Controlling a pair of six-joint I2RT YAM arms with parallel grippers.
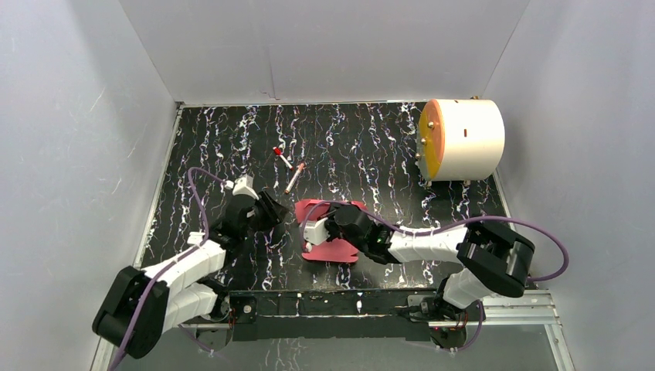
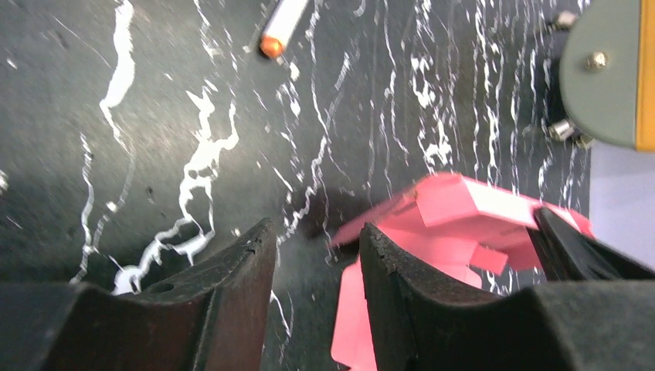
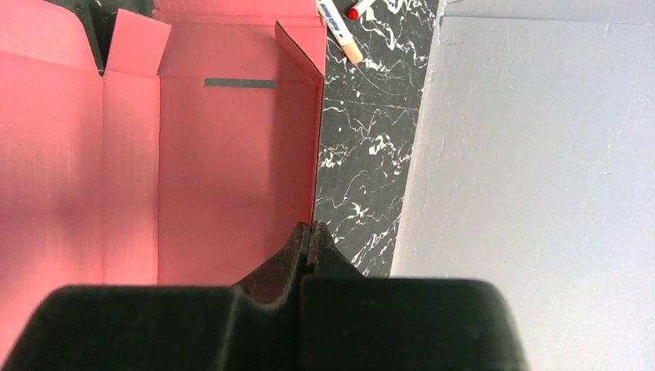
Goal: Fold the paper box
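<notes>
**Pink paper box [image 1: 338,252] held by one of two robot arms on a black marbled desk [image 1: 371,143]**

The paper box lies near the middle of the desk's near edge, partly folded, with one side wall raised. The right gripper [image 3: 309,230] is pressed together on that wall's edge. The left gripper [image 2: 313,236], just left of the box, is spread with nothing between its fingers. Farther back lie two pens [image 1: 293,177]. A white cylinder [image 1: 467,139] sits in the far right corner.

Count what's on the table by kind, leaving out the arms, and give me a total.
Box: 1
Pens: 2
Cylinder: 1
Total: 4
</notes>
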